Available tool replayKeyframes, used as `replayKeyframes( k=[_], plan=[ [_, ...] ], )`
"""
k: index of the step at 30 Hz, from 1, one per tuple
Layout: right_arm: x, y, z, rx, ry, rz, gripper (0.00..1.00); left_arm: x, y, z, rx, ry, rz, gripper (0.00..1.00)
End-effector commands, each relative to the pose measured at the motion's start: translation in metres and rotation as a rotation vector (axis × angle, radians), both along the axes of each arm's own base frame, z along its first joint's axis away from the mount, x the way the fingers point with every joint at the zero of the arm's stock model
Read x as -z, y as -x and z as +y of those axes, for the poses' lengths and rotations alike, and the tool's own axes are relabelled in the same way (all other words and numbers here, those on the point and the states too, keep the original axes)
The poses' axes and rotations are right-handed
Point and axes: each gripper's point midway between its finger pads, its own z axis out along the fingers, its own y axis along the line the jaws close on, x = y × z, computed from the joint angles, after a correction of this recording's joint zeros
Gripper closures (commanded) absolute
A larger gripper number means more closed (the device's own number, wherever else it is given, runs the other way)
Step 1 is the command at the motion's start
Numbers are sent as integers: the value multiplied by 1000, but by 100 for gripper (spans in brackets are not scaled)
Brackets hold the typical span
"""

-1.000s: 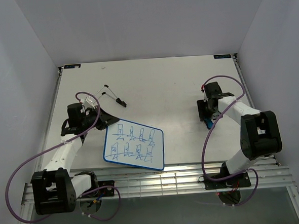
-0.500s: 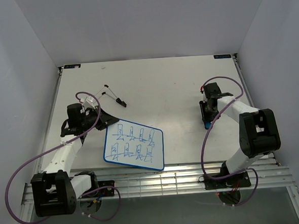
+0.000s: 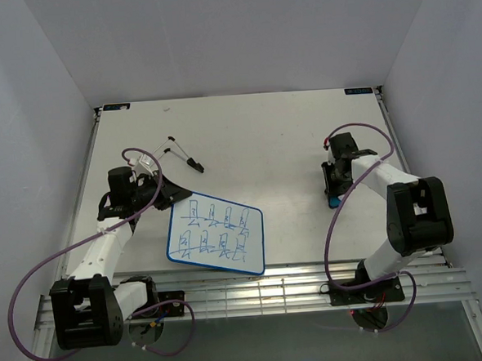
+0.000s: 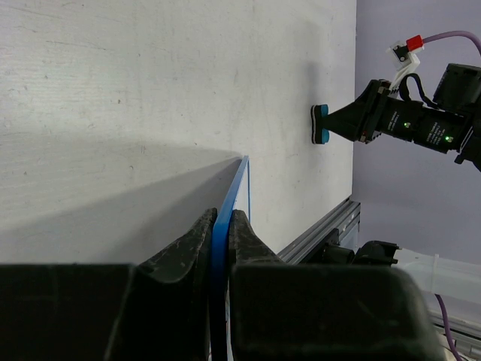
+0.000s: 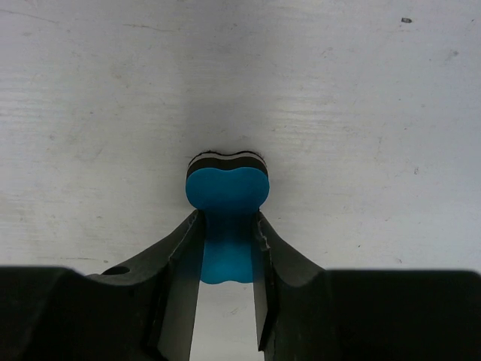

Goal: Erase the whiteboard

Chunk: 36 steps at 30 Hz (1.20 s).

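We've the board (image 3: 215,238) lower centre of the top view, L jaws clamped on its upper-left rim, R jaws pinching the eraser (image 5: 226,188) mid-right; we reckon the eraser cd twist out under wiping pressure, or the board pivot in L's thin edge grip.

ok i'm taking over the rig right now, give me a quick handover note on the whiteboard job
Left gripper: shut on the blue rim of the whiteboard, at its far left corner, so the board is held in place.
Right gripper: shut on the narrow waist of the blue eraser, low over the table on the right side, well apart from the board.
Done: board held, eraser gripped.
Left: the blue scribbles cover the board and nothing is wiped yet. Bring the eraser over and rub them off.
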Motion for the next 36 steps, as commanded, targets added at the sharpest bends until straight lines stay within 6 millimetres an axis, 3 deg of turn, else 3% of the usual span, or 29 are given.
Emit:
replayKeyframes(
  k=[1, 4, 7, 10, 11, 15, 16, 20, 25, 29, 36],
  plan=[
    [-22, -4, 14, -12, -68, -67, 81, 0, -3, 8, -13, -74, -40, 100],
    [-43, -6, 36, -60, -109, -116, 81, -3, -5, 9, -22, -79, -46, 100],
    [-61, -1, 70, -142, -156, -148, 81, -6, -6, 13, -47, -95, -55, 100],
    [-85, 5, 119, -247, -234, -193, 81, -9, -7, 16, -72, -110, -65, 100],
    [-96, 12, 147, -321, -275, -209, 81, -8, -9, 18, -84, -116, -66, 100],
    [-133, 30, 223, -453, -415, -284, 82, -11, -6, 14, -56, -103, -77, 100],
    [-139, 46, 248, -524, -450, -286, 82, -11, -5, 13, -50, -99, -81, 100],
    [-161, 74, 318, -678, -527, -318, 82, -14, -5, 12, -42, -95, -98, 100],
    [-163, 102, 366, -780, -519, -335, 82, -15, -2, 12, -41, -91, -103, 100],
    [-154, 112, 389, -835, -506, -314, 83, -15, -1, 11, -35, -87, -101, 100],
    [-167, 119, 416, -893, -529, -392, 83, -15, -1, 9, -24, -75, -98, 100]
  ],
)
